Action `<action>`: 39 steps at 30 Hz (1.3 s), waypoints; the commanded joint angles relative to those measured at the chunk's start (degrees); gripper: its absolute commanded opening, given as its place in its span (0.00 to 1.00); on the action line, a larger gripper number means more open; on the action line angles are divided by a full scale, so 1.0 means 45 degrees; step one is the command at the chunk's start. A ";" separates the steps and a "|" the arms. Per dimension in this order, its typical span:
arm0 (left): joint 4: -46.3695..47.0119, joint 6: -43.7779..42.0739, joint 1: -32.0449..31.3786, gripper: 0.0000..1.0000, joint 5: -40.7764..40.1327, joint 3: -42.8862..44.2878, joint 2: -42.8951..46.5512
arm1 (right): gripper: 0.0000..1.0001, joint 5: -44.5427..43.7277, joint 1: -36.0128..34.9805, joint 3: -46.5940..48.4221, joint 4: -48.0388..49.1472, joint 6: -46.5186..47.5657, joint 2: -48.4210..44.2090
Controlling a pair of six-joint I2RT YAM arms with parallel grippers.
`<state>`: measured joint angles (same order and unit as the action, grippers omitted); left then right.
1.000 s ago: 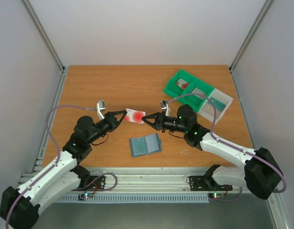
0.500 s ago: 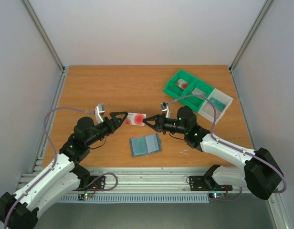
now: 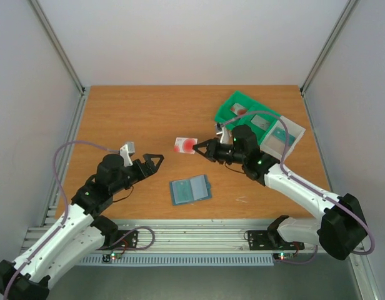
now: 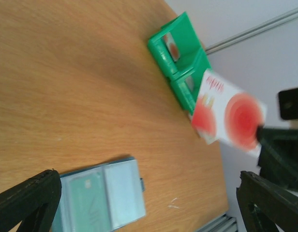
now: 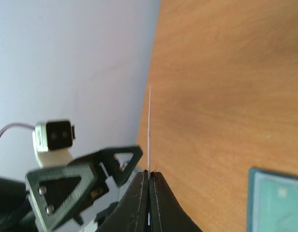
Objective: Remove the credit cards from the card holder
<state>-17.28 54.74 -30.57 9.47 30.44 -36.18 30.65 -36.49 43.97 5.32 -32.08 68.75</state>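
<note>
Seen from my remote station: my right end effector point(image 3: 197, 147) is clamped on one edge of the reddish-pink credit card point(image 3: 185, 144), holding it above the counter point(image 3: 130, 112) just beyond the card holder point(image 3: 190, 189). The card holder lies open and flat, a teal card point(image 4: 86, 193) showing in one panel. My left end effector point(image 3: 158, 160) hovers to the left of the card holder, its fingers spread apart and holding nothing. A green bin point(image 3: 239, 111) sits beyond the card holder, to its right.
</note>
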 commanded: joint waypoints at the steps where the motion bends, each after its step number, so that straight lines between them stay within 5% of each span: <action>1: -0.0639 -0.1200 -0.0004 0.99 -0.0121 0.0310 -0.0343 | 0.01 -0.1275 0.0733 0.1522 -0.2570 0.1939 0.0669; 24: 0.0658 -0.2441 -0.0003 0.99 0.3215 0.0372 -0.5438 | 0.01 -0.6369 0.5172 0.7170 -0.6055 0.4620 0.6069; 39: 0.0811 -0.2287 -0.0004 0.99 0.3193 0.0248 -0.5633 | 0.01 -0.5650 0.6676 0.9592 -0.6642 0.4627 0.8873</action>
<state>-16.01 44.71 -30.55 23.20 30.41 -61.12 3.73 -7.38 84.07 -23.88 -11.66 106.63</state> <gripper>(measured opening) 0.994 0.016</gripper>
